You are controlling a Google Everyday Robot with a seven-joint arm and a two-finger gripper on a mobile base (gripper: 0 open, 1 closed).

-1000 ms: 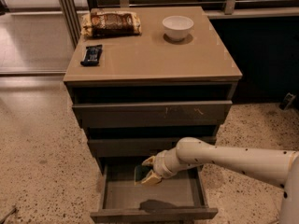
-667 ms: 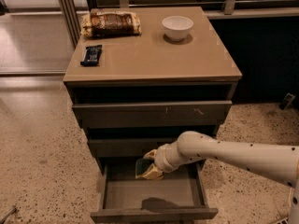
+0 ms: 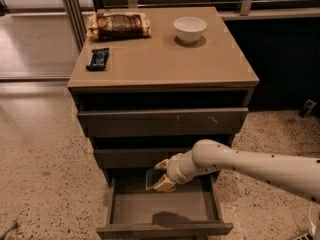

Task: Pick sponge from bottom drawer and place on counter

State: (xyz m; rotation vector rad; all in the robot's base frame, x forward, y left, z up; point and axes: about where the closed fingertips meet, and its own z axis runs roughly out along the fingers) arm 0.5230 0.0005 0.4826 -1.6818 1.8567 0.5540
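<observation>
The bottom drawer point(image 3: 165, 229) of the cabinet stands pulled open, its flat floor mostly bare. My gripper point(image 3: 159, 176) is inside the drawer opening near its back left, coming in from the right on a white arm. Between its tan fingers sits the dark green sponge point(image 3: 152, 177), held above the drawer floor, and a shadow lies on the floor below it. The tan counter point(image 3: 165, 59) is the cabinet's glossy top, well above the gripper.
On the counter stand a white bowl point(image 3: 190, 29) at the back right, a brown snack bag point(image 3: 118, 24) at the back left and a dark blue wrapped bar point(image 3: 98, 58) near the left edge. Two drawers point(image 3: 162, 122) sit above the open one. Speckled floor surrounds the cabinet.
The gripper with the sponge has risen slightly and drawn a little toward the back of the drawer. The shadow on the drawer floor stays under it.
</observation>
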